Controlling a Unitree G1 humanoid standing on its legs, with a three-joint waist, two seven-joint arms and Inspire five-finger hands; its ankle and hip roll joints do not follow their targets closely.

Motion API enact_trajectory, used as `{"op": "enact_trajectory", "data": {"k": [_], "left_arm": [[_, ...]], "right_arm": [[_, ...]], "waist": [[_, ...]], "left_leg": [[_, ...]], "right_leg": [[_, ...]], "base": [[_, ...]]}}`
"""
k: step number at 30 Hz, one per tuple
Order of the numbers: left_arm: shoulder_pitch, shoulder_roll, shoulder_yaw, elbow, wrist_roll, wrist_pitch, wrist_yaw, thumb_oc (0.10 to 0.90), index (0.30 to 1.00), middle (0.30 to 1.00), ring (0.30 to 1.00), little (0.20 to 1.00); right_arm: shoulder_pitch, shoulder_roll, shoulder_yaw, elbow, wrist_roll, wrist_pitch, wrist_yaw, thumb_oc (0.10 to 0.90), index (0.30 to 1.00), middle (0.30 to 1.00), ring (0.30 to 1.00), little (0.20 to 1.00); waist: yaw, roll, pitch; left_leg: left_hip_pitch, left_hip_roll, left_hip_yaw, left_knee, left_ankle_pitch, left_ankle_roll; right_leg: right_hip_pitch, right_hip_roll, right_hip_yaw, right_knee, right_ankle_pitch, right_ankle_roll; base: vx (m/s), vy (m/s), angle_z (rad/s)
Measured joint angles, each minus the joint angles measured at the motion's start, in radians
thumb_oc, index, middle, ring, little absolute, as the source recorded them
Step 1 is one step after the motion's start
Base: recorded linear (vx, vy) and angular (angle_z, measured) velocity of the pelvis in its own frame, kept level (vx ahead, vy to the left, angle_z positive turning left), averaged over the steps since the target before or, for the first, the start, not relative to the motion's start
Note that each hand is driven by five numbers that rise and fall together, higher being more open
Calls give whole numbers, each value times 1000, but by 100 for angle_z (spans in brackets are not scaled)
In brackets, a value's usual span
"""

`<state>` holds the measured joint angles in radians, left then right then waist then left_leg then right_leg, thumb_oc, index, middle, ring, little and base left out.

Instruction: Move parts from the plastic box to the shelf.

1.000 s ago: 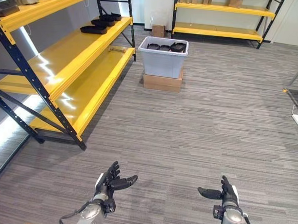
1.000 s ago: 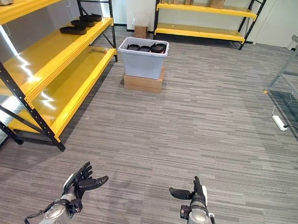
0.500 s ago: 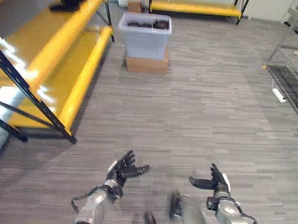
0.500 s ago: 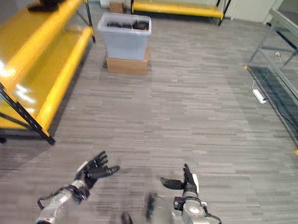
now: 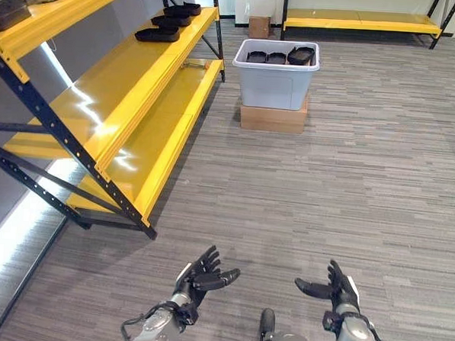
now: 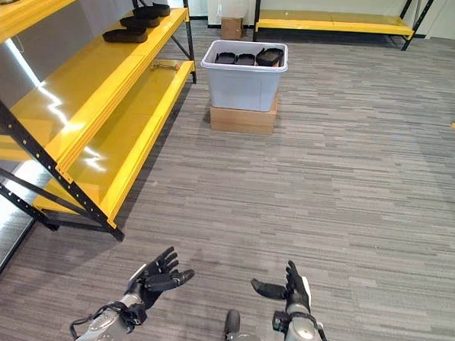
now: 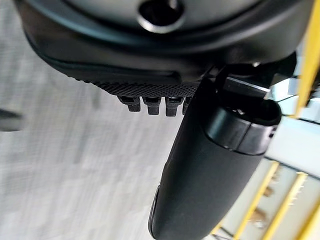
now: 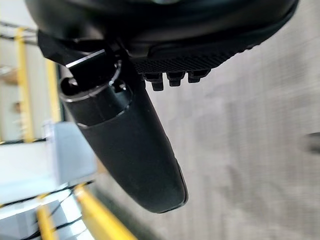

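Camera view has swung back up; box (image 5: 275,83) of parts (image 5: 277,57) is seen far ahead again. Left hand (image 5: 201,276) and right hand (image 5: 337,292) are held empty, fingers spread wide. Shelf (image 5: 117,96) sits left; approach is not finished.

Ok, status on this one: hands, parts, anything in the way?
Left hand and right hand open, empty. Black parts in plastic box across the floor; more on the shelf. Nothing between.
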<state>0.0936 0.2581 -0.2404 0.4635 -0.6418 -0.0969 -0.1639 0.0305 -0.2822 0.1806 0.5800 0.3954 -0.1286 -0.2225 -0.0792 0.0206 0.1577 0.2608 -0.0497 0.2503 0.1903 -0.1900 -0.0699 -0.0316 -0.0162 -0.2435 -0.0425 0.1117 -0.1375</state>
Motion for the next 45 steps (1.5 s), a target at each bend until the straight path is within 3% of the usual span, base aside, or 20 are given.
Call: {"op": "enact_trajectory", "data": {"k": [3,4,7,8,10,13,15,16,17,18,19,20,23,28,32,34,35,36,38,45], "left_arm": [[-7,-2,21,6,-3,-16,6,900,1000,1000,1000,1000],[-12,-3,17,11,-2,-10,7,900,1000,1000,1000,1000],[-19,-16,20,43,-1,-11,5,900,1000,1000,1000,1000],[-24,19,17,40,0,-12,1,900,1000,1000,1000,1000],[-16,4,15,49,0,-11,2,900,1000,1000,1000,1000],[-44,-6,5,71,24,-11,5,900,1000,1000,1000,1000],[-51,-28,-8,101,40,-10,21,900,1000,1000,1000,1000],[-45,-3,-10,63,61,-18,14,900,1000,1000,1000,1000],[-47,21,-8,41,68,-37,0,900,1000,1000,1000,1000],[-59,9,-10,40,69,-33,3,900,1000,1000,1000,1000],[-63,10,-9,37,69,-35,-1,900,1000,1000,1000,1000],[-72,23,-11,33,69,-31,-1,900,1000,1000,1000,1000],[-76,31,-15,42,69,-28,0,900,1000,1000,1000,1000],[-70,28,-18,83,68,-25,-2,900,1000,1000,1000,1000],[-56,-6,-8,91,68,-31,1,900,1000,1000,1000,1000],[-55,12,25,91,68,-35,2,900,1000,1000,1000,1000],[-57,17,36,94,68,-37,3,900,1000,1000,1000,1000],[-64,20,37,96,68,-44,3,900,1000,1000,1000,1000],[-127,24,38,101,69,-61,1,900,1000,1000,1000,1000],[-151,38,38,134,69,-64,8,900,1000,1000,1000,1000]], "right_arm": [[-31,-8,2,1,0,-12,0,900,1000,1000,1000,1000],[-41,-12,3,-14,1,-13,-1,900,1000,1000,1000,1000],[-33,-13,16,-13,2,-7,1,900,1000,1000,1000,1000],[-17,11,23,-15,2,-5,0,900,1000,1000,1000,1000],[-14,3,23,3,2,5,-1,900,1000,1000,1000,1000],[-4,1,18,33,14,28,1,900,1000,1000,1000,1000],[55,-37,21,22,18,29,8,900,1000,1000,1000,1000],[72,-28,23,21,19,33,6,900,1000,1000,1000,1000],[73,-18,19,23,19,33,8,900,1000,1000,1000,1000],[65,-29,6,32,20,39,6,900,1000,1000,1000,1000],[58,-27,1,33,20,39,7,900,1000,1000,1000,1000],[41,-9,4,28,20,42,11,900,1000,1000,1000,1000],[18,7,15,20,43,40,4,900,1000,1000,1000,1000],[15,-8,42,25,57,40,4,900,1000,1000,1000,1000],[17,-24,98,35,57,46,33,900,1000,1000,1000,1000],[-9,-5,133,57,57,48,51,900,1000,1000,1000,1000],[0,-1,141,55,55,47,67,900,1000,1000,1000,1000],[1,4,140,63,53,47,70,900,1000,1000,1000,1000],[2,9,140,55,39,52,72,900,1000,1000,1000,1000],[-4,25,143,12,2,53,82,900,1000,1000,1000,1000]], "waist": [[30,-5,-11],[8,0,-15],[-8,18,-24],[-14,-44,-30],[2,-18,-44],[-15,-38,-32],[-68,-17,-30],[-60,-58,-47],[-54,-96,-53],[-45,-47,-55],[-37,-34,-56],[-31,-45,-51],[1,-65,-14],[4,9,3],[33,46,-2],[54,-1,20],[46,-2,19],[39,-11,21],[8,-45,30],[-1,-53,43]], "left_leg": [[-105,86,-36,85,59,-39],[-132,93,-33,146,95,-82],[-132,99,-38,201,198,-94],[-173,86,-13,326,220,-101],[-190,111,-1,401,123,-81],[-241,138,5,480,98,-63],[-248,134,13,456,406,-61],[-248,99,34,487,299,-34],[-244,73,66,486,185,-19],[-260,108,36,424,121,-17],[-269,118,40,402,95,-12],[-287,98,54,184,39,1],[-324,83,46,-250,192,-10],[-430,148,-4,-278,299,-43],[-364,152,-137,-274,245,-21],[-300,84,-196,-274,253,0],[-270,64,-215,-277,335,72],[-255,49,-206,-274,361,87],[-256,-4,-202,-273,345,112],[-221,-42,-162,-273,316,144]], "right_leg": [[24,2,14,15,-18,34],[25,-8,11,37,-20,37],[-45,12,-18,176,-116,40],[-8,-3,-11,90,-41,-24],[51,25,1,39,-93,-10],[94,17,20,39,-137,-19],[-84,-30,17,410,-252,8],[-54,-42,49,202,-150,-52],[-33,-70,86,121,-90,-2],[-27,-26,79,107,-73,-18],[-24,-11,80,99,-75,-13],[1,-6,100,60,-77,-19],[112,-2,147,-24,-82,11],[213,11,221,-43,-123,55],[262,-51,366,6,-232,201],[219,-74,371,97,-281,243],[221,-60,371,119,-292,234],[234,-73,373,117,-297,238],[251,-85,370,71,-299,242],[281,-111,335,51,-288,238]], "base": [[219,-186,-32],[235,-200,-8],[167,-167,-17],[142,-125,-28],[449,-264,-28],[304,-233,8],[121,-91,14],[104,-11,23],[80,59,-7],[92,90,-15],[117,137,-24],[88,111,-19],[156,79,-42],[193,52,-56],[230,78,-108],[211,91,-150],[171,101,-103],[211,131,-47],[315,186,5],[201,141,-9]]}}
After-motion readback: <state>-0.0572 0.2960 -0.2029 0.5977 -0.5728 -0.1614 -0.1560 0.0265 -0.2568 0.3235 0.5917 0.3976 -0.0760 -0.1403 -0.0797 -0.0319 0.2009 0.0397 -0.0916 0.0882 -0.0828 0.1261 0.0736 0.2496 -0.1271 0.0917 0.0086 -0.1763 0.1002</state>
